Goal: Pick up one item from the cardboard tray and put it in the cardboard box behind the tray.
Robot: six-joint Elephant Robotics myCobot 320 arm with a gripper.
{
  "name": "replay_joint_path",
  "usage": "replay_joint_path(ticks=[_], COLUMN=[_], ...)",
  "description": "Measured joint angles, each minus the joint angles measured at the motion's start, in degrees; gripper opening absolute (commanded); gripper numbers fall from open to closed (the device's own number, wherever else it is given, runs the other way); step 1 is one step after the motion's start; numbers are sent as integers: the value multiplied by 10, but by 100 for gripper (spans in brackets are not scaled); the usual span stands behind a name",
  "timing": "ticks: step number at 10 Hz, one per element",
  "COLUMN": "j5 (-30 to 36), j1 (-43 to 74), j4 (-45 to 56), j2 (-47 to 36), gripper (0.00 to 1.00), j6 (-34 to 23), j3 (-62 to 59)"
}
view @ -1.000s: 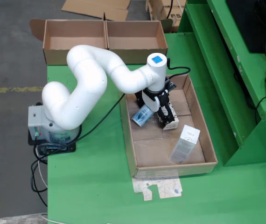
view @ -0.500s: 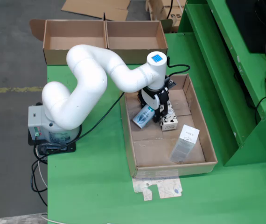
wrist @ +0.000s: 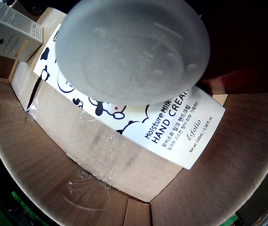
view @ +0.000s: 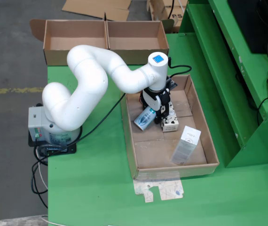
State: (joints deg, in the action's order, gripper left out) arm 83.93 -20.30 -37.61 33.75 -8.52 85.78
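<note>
green table (view: pixel 96 188) carries cardboard tray (view: pixel 138 165), box (view: pixel 59 54), robot base (view: pixel 49 129).

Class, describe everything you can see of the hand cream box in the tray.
The hand cream box is a white cardboard carton printed with black cow-like patches and the words "Moisture Milk Hand Cream". It lies flat on the floor of the cardboard tray, near the tray's middle, directly under the gripper. In the wrist view a round translucent suction cup covers much of its upper face; whether they touch cannot be told. A blue and white box lies just left of it in the fixed view.
</note>
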Motion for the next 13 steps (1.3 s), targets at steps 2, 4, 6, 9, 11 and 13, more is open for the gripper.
replay_joint_path(ticks=[2,4,6,9,11,13], j5=[0,0,0,0,-5,-12], j1=[0,0,0,0,-2,-2], j4=[0,0,0,0,-12,-24], j2=[0,0,0,0,-19,-43], gripper=[0,0,0,0,0,0], j6=[0,0,0,0,5,8], j3=[0,0,0,0,23,53])
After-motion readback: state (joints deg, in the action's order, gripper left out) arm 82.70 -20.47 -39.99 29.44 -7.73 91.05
